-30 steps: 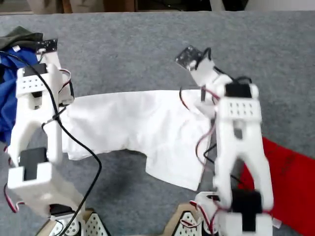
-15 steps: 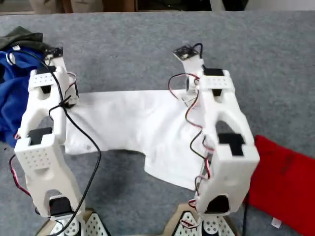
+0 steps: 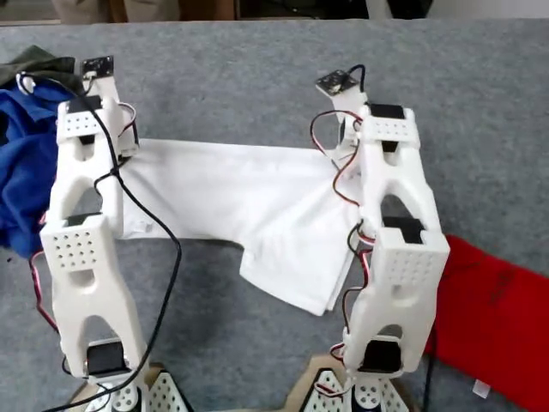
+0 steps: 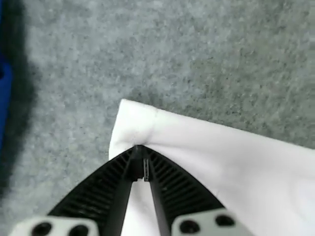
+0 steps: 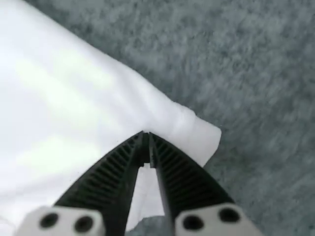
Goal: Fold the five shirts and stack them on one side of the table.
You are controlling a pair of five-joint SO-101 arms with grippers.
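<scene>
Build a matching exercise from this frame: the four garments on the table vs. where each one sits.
Things:
1. white shirt
2. blue shirt
3. red shirt
4. dark green garment

Places:
A. far corner on the left arm's side
B. near side, outboard of the right arm
C. mid-table, pinched by the left end effector and the right end effector
D. heaped at the table's side, outboard of the left arm

Pairs: 1-C, 2-D, 3-B, 4-A

white shirt [image 3: 232,193] — smooth cloth, table [image 3: 257,77] — rough felt
</scene>
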